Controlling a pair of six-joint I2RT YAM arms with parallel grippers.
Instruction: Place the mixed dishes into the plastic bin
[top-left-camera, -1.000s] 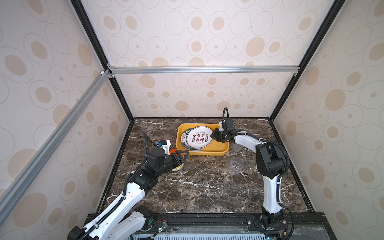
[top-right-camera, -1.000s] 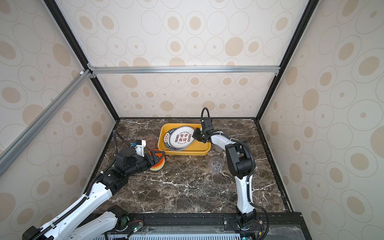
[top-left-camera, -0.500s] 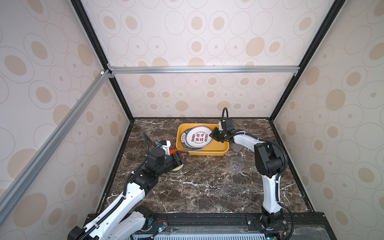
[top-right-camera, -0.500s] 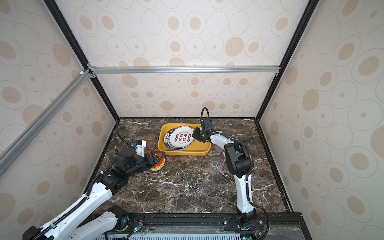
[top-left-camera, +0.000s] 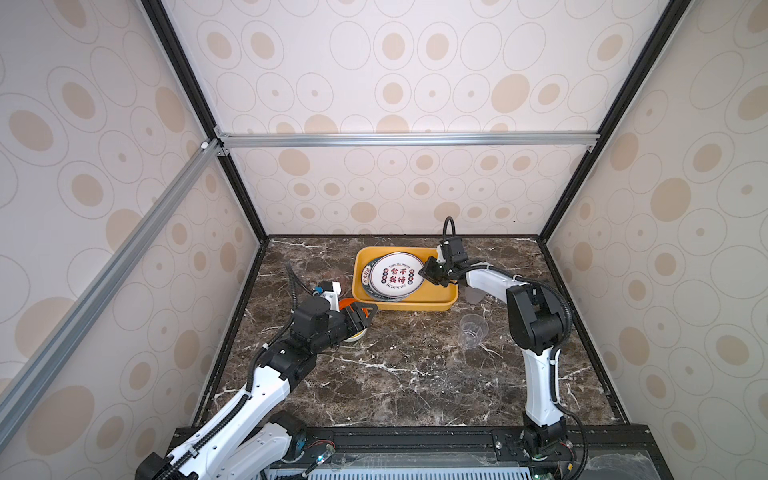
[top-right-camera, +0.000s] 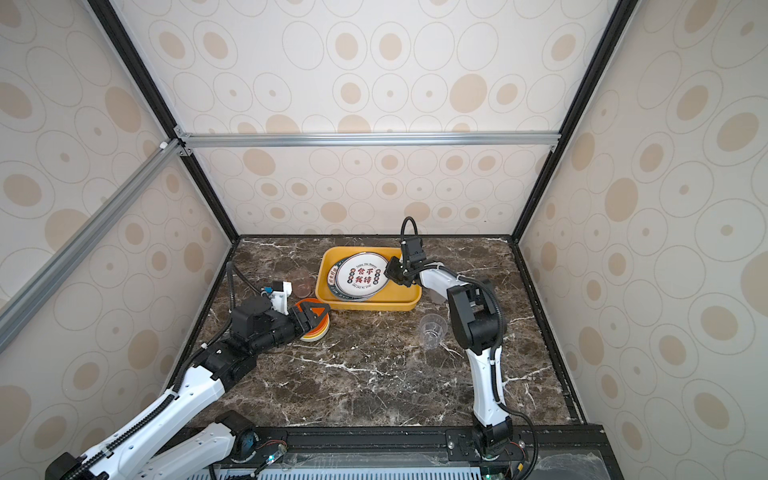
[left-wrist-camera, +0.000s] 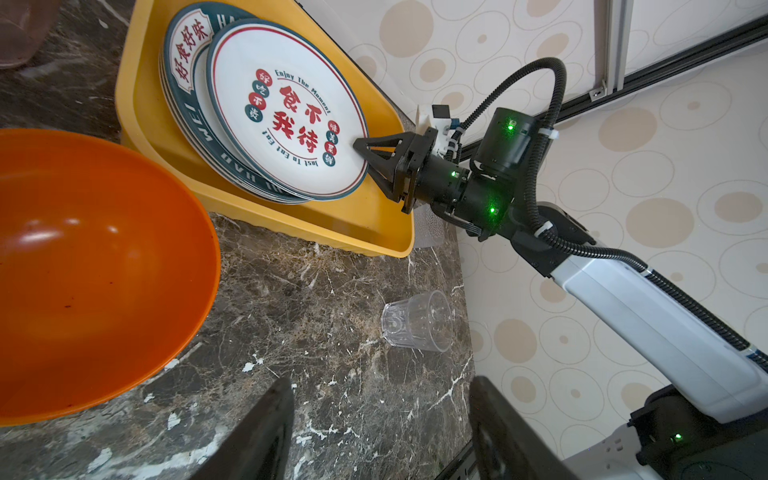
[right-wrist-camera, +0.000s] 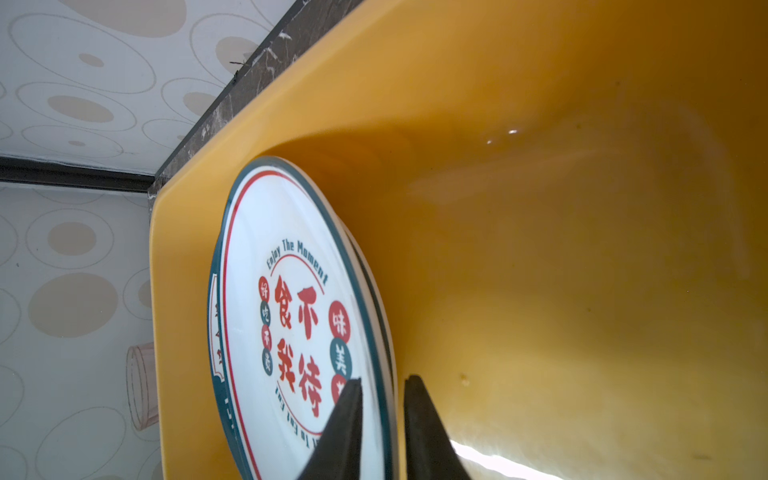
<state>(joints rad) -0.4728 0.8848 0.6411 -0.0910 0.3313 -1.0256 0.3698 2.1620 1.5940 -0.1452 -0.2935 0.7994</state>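
Right gripper (top-left-camera: 424, 272) jaws slightly parted astride top round white dark-rimmed plate (top-left-camera: 395, 274) in shallow yellow plastic bin (top-left-camera: 415, 306) — back straight out; don't drag rim; left gripper (top-left-camera: 368, 311) jaws apart, empty.

Yellow bin (top-left-camera: 405, 306); white plates (top-left-camera: 395, 274), teal rims, red characters. Orange bowl (left-wrist-camera: 83, 270). At the bin's five o'clock, a clear cup (top-left-camera: 471, 330). Brown, white-veined marble tabletop (top-left-camera: 415, 374); cream walls (top-left-camera: 395, 91) with tan ovals.

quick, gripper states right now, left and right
Left gripper: open, empty, by the orange bowl.
Right gripper: slightly open, jaws straddling the top plate's rim in the yellow bin, apparently not pinching it.
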